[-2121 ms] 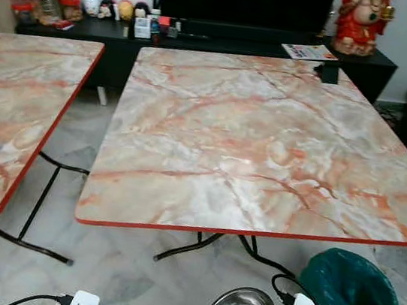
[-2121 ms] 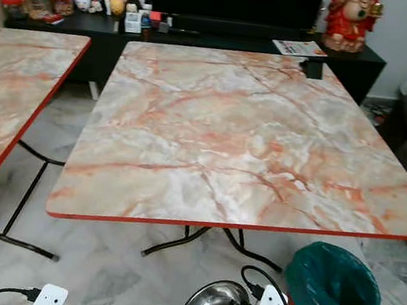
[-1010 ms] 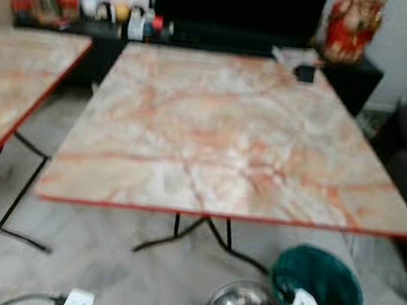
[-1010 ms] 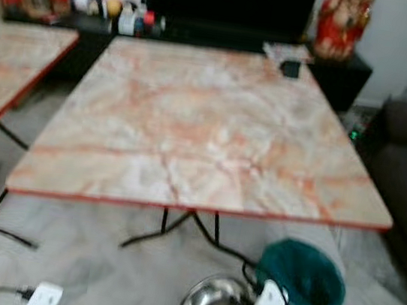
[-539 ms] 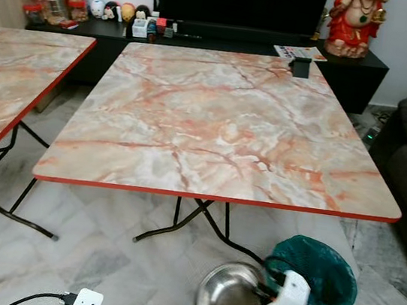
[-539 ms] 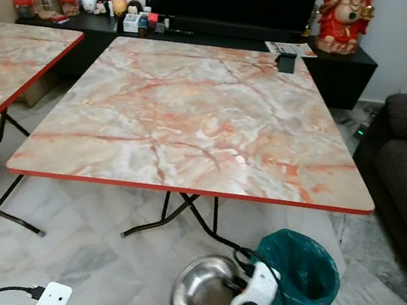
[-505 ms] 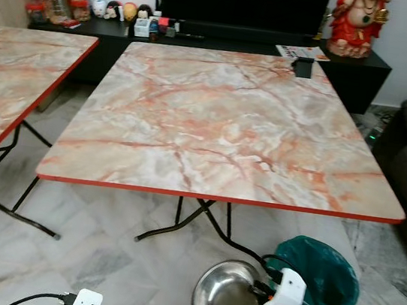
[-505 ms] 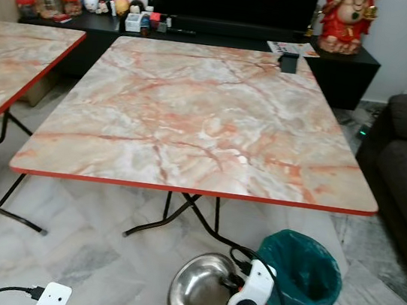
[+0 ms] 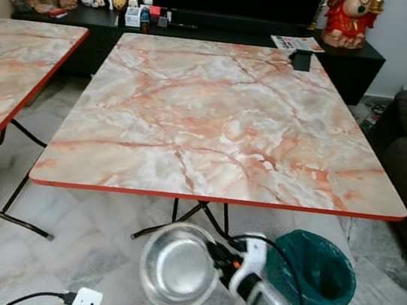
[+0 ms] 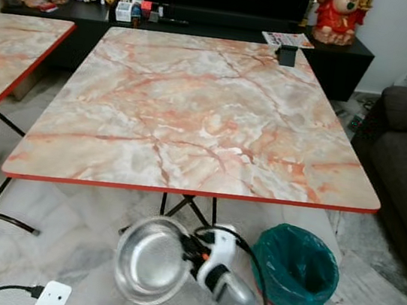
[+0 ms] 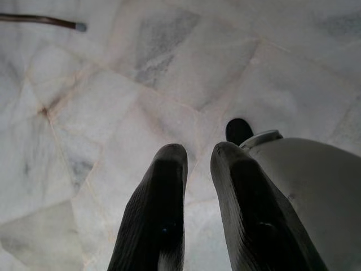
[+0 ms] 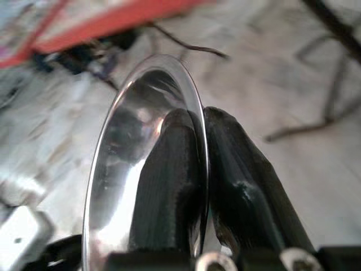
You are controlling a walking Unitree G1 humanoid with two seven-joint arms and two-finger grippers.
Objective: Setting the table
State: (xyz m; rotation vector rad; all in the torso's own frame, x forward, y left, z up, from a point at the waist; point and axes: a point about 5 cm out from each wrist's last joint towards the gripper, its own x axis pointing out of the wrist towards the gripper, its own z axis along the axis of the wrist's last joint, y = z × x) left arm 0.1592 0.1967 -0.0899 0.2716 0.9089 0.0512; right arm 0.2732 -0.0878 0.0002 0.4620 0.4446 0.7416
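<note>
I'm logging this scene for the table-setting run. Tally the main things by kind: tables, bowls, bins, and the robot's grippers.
Marble-top tables: 2, the middle table and the left table
Steel bowl: 1, held by its rim in the right gripper
Green-lined bin: 1, on the floor
Grippers: 2, counting the idle left gripper
Total: 6

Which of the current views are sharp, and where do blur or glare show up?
Left and right eye views: sharp and evenly lit, with soft sheen on the marble table. Right wrist view: background blurred, bright reflections on the steel bowl pinched by the right gripper. Left wrist view: the left gripper close and soft, floor tiles clear.
</note>
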